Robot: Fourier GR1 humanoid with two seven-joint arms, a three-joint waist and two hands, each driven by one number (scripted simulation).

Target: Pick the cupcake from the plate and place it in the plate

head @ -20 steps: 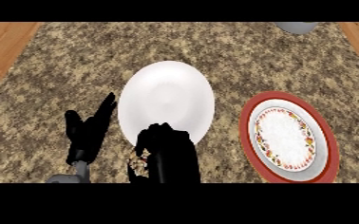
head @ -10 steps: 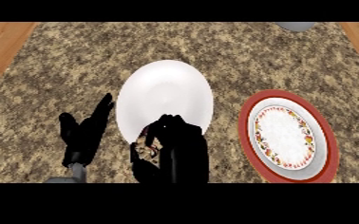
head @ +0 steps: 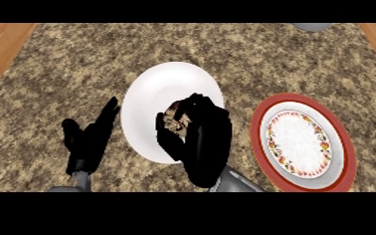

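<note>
My right hand (head: 202,139) is over the near part of the plain white plate (head: 165,87), fingers and thumb curled round the cupcake (head: 176,118), of which only a brown, speckled bit shows between them. To the right lies the second plate (head: 303,142), white with a red rim and a flowered ring, with nothing on it. My left hand (head: 88,142) rests open at the lower left of the counter, fingers up, just left of the white plate.
The speckled stone counter (head: 88,64) has a wooden strip (head: 13,37) along its left edge. A grey rounded object (head: 316,27) shows at the far right, cut off by the view's top.
My right hand has moved away from me with the cupcake, from the white plate's near edge to over its near part. The left hand has barely moved.
</note>
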